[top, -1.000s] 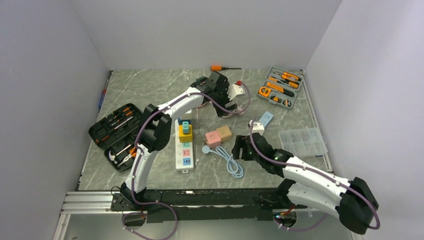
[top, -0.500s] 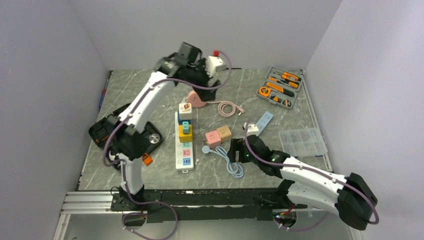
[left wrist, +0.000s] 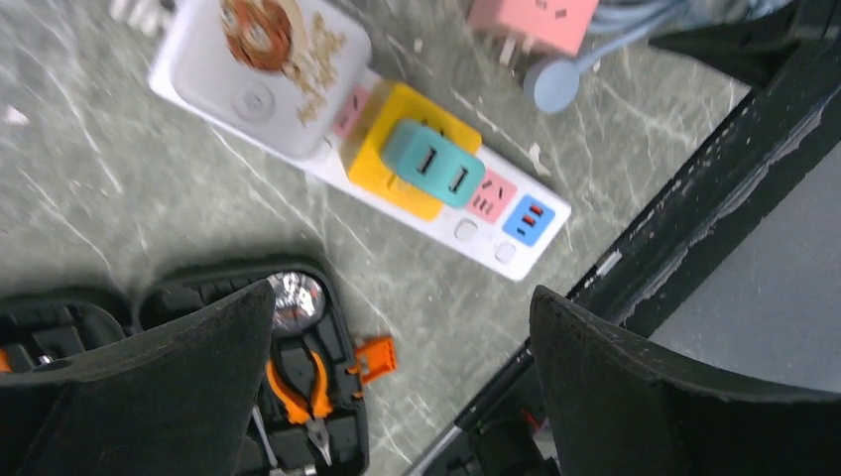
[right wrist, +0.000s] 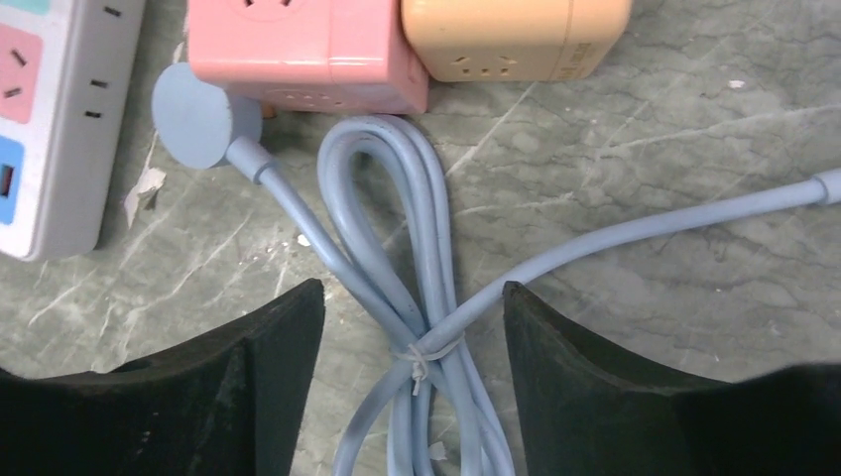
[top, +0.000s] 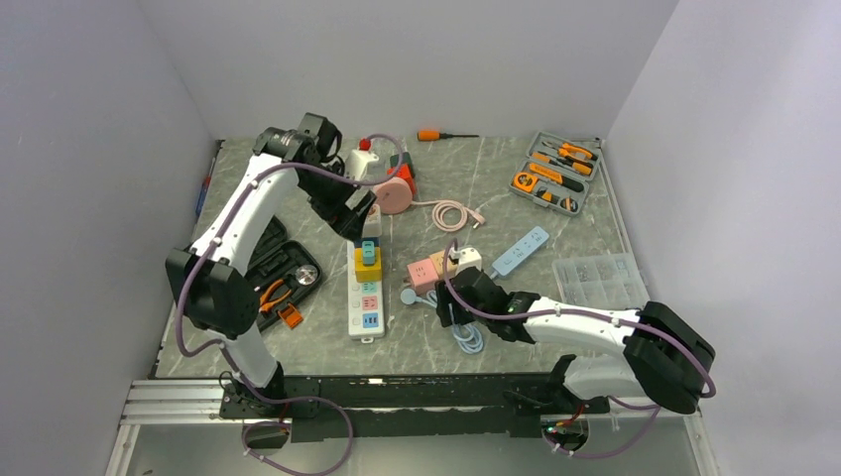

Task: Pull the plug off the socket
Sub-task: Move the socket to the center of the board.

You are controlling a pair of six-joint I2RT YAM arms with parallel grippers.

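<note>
**A:** Plug [left wrist: 433,164], the teal one: where is it?

**B:** It sits in the yellow adapter [left wrist: 369,134], which is pushed into the strip [left wrist: 496,223] lying flat on the tabletop [top: 496,164]. A white block [left wrist: 263,74] fills the next socket along. I take the teal one to be the target, though the white block could be meant instead.

**A:** So nothing is pulled yet?

**B:** No. I read this as the approach. Above the strip hangs the left gripper [left wrist: 402,297], jaws as wide as they go and holding nothing.

**A:** And the other arm?

**B:** Low over the blue cable [right wrist: 397,218] is the right gripper [right wrist: 414,293], near the pink cube [right wrist: 307,45]. Its jaws are apart, and the cable runs between them without being pinched.

**A:** What does the next move call for?

**B:** Probably the left arm comes down, straddles the teal body, closes on two opposite sides and draws straight up. The adapter, or the whole strip, may lift with it. Something may have to press the strip down, and the right gripper is near enough for that.

**A:** How much room is there?

**B:** It is open overhead and tighter sideways. The white block stands right against the adapter. The tool case [left wrist: 307,342] lies near on the left, and the cube and the cable's round head are close on the right. The black rail [left wrist: 674,228] at the near edge is not far past the strip's end.
</note>
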